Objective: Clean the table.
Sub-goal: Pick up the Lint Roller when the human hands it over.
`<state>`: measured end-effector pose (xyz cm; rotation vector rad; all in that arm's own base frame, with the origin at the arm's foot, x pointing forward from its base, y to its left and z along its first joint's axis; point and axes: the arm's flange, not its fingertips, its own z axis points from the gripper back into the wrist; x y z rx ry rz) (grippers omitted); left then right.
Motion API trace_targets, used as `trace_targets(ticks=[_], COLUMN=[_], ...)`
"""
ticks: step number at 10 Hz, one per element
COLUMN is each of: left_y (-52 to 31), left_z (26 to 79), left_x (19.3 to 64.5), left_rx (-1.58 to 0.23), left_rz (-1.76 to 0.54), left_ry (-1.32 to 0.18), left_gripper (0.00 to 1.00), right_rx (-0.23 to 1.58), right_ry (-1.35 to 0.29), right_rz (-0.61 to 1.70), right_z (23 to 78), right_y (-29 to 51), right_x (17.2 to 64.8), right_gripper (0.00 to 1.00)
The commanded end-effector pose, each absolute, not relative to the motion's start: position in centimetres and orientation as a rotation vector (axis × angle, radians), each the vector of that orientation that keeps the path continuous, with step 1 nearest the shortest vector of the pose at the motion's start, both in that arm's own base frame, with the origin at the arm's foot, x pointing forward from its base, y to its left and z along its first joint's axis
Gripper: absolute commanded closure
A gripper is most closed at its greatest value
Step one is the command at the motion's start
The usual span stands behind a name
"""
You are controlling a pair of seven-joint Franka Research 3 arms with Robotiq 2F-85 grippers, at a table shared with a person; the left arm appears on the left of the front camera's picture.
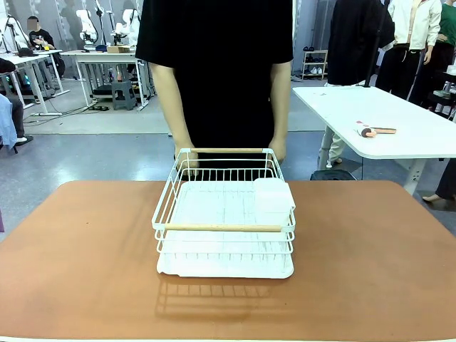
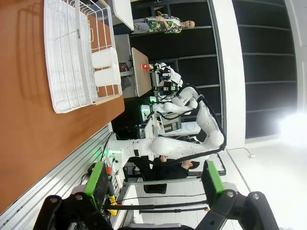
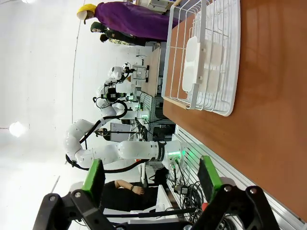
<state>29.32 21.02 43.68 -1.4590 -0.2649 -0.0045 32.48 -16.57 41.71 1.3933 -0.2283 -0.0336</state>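
Observation:
The table [image 1: 85, 249] has a reddish-brown top, with a white wire rack [image 1: 224, 214] on a white tray at its middle. A white plastic container [image 1: 273, 196] lies inside the rack at the right. In the left wrist view my left gripper [image 2: 153, 184] is open, nothing between its green pads, off the table's edge [image 2: 29, 120], far from the rack [image 2: 72, 52]. My right gripper [image 3: 151, 179] is likewise open with nothing in it, back from the table [image 3: 273, 120] and the rack [image 3: 206, 52].
A person [image 1: 214, 71] in a black shirt stands at the far edge, both hands [image 1: 187, 162] at the rack's far rim. A white table [image 1: 385, 110] with a small tool [image 1: 374, 130] stands at back right. Bare tabletop lies left, right and in front of the rack.

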Motion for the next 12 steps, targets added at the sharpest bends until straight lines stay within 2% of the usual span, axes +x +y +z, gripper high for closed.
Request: trace_targets(ticks=[1,12], left_y=[21.22,21.22], left_z=[43.88,43.88], left_x=[29.19,29.19], left_rx=[-1.458,-1.458], left_rz=[-0.006,-0.006], left_ry=[-0.273,-0.273], left_gripper=[0.0,0.0], right_rx=[1.394,1.394], right_ry=[-0.231,-0.231], right_rz=[-0.032,-0.032], right_z=[41.87,41.87], right_y=[-16.58,-16.58], right_x=[32.45,32.45], right_gripper=[0.0,0.0])
